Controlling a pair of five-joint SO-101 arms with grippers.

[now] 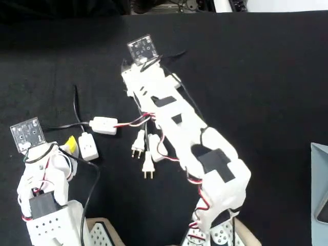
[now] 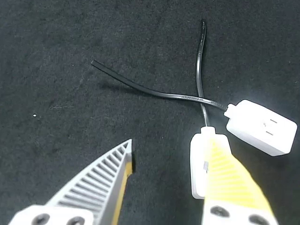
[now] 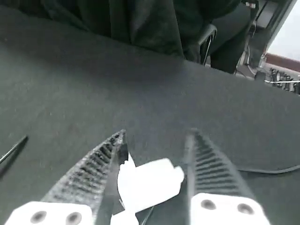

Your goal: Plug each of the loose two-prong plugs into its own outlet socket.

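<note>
Black cloth-covered table (image 1: 266, 77), pale grey box (image 1: 320, 179) at its right edge

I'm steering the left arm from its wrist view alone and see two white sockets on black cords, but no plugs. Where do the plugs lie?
Observer: Two lie side by side on the table to your right: the farther plug and the nearer plug, beside the right arm.
Operator: Where is its gripper?
Observer: The right gripper is far out over the table, beyond the plugs.
Operator: Carrying anything?
Observer: A white piece sits within it; clamped or not, I cannot tell.
</note>
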